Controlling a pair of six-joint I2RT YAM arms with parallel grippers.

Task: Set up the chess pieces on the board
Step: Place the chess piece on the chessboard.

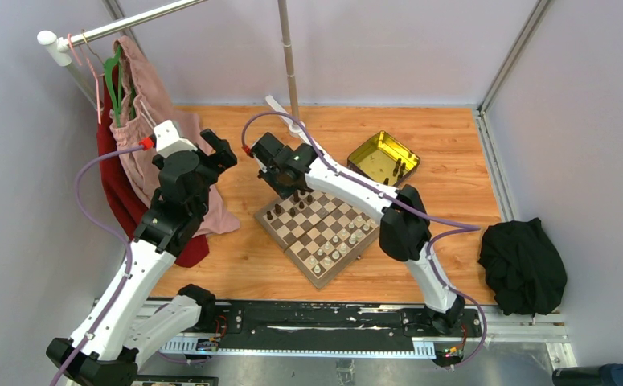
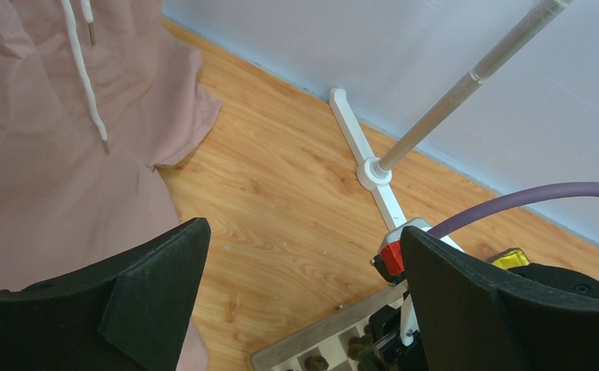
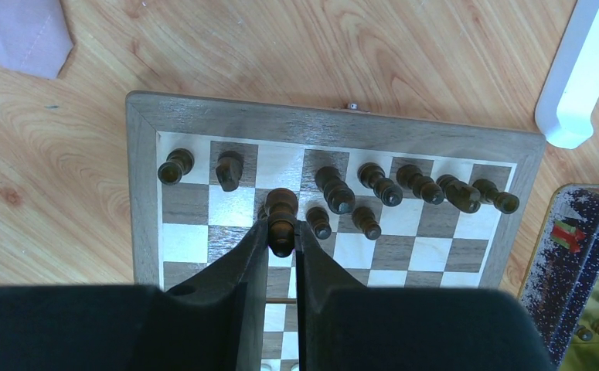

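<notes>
Grips one dark chessman (image 3: 282, 215) between the narrowly parted jaws of the right pincer (image 3: 283, 236), upright, over the second row at the dark end of the board (image 3: 141, 193); cannot tell whether its base touches the square. Shows other dark chess pieces (image 3: 404, 185) ranked along the edge row, with two more just beside the held one. Shows pale pieces (image 1: 334, 240) standing at the board's opposite end. Holds the left pincer (image 2: 304, 243) spread wide and empty above the bench (image 2: 280, 193), beside a pink garment (image 2: 49, 154), apart from the board. Shows a yellow tin (image 1: 383, 158) on the bench beyond the board.
</notes>
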